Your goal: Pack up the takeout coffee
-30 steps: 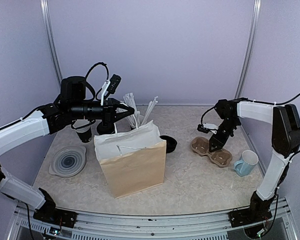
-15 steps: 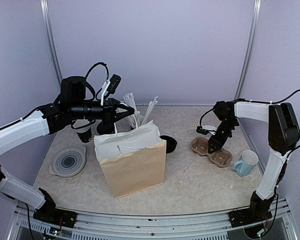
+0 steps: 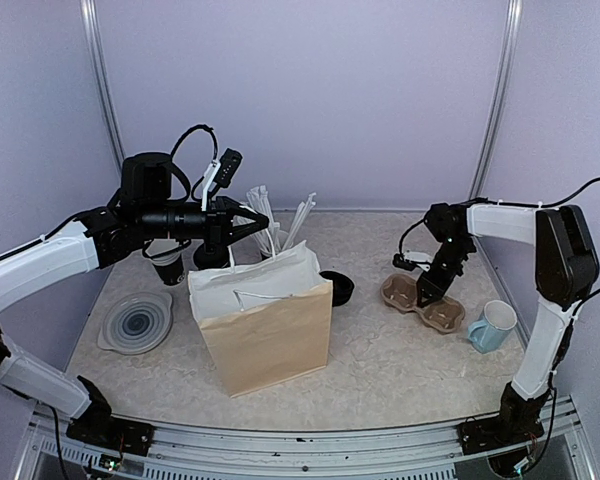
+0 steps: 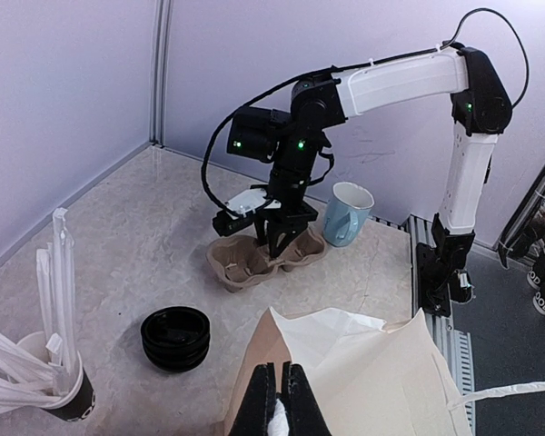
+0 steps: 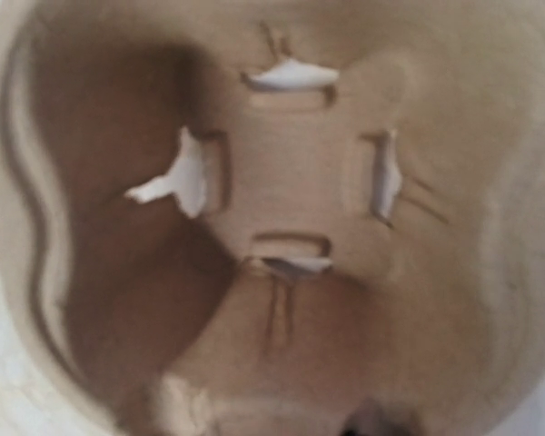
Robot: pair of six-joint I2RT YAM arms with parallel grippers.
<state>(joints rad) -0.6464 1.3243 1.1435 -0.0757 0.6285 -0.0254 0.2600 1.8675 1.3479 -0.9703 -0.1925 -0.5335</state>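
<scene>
Only the cup carrier (image 5: 300,209) is shown by the right wrist; from the left wrist the right gripper (image 4: 277,247) is seen at its middle (gap cannot be told), the left gripper (image 4: 280,374) pressed shut.

Soft, even overhead light, faint shadows; blurry, out-of-focus right wrist close-up of pulp carrier (image 5: 291,209).

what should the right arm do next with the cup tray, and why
Probably close the right gripper on the middle ridge of the cup tray: its fingers seem to straddle that ridge, tips down between the two pockets, and the tray lies flat on the table. The left gripper grips the bag.
</scene>
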